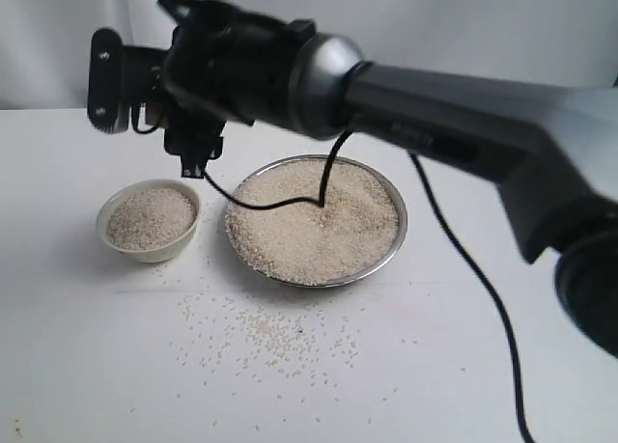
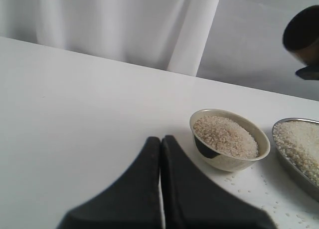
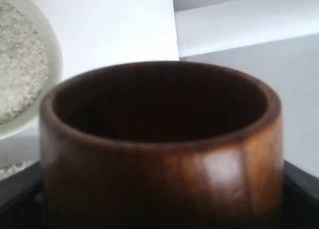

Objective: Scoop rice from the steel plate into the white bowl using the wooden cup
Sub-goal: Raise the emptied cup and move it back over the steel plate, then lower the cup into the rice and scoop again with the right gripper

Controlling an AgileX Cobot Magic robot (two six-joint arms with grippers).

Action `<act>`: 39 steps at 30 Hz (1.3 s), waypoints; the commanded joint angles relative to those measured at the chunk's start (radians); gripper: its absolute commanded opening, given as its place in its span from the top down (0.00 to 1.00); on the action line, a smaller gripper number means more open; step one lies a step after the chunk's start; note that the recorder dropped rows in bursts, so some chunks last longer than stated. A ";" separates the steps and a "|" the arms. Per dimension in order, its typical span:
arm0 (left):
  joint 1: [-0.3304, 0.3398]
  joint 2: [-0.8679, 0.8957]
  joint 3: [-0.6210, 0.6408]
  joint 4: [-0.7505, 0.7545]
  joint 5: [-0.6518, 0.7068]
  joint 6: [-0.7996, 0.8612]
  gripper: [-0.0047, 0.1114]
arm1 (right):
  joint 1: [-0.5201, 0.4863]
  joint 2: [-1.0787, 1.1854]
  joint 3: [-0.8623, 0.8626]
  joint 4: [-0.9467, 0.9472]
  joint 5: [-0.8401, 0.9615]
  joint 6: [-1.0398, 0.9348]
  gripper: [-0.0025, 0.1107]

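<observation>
Two dishes hold rice (image 1: 309, 226): white bowl (image 1: 145, 253) at nine o'clock of steel plate (image 1: 399, 229), loose grains (image 1: 280, 332) at the plate's six o'clock. Right gripper (image 1: 198, 152) grips the wooden cup (image 3: 159, 154) aloft beside the bowl; left gripper (image 2: 160, 145) has its jaws pressed together, empty.

1. The white bowl (image 1: 145, 253) is sitting on the table (image 1: 77, 366), just left of the steel plate (image 1: 400, 238); the two are not touching.
2. Rice (image 1: 314, 226) is filling both dishes; loose grains (image 1: 280, 337) are lying scattered on the table in front of them.
3. A cable (image 1: 280, 204) is drooping across the view of the plate's rice.
4. The wooden cup (image 3: 159, 154) is hanging above the table, higher than the bowl.
</observation>
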 commanded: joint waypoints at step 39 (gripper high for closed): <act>-0.005 0.000 0.002 -0.004 -0.006 -0.004 0.96 | -0.216 0.205 -0.008 -0.165 0.391 -0.555 0.98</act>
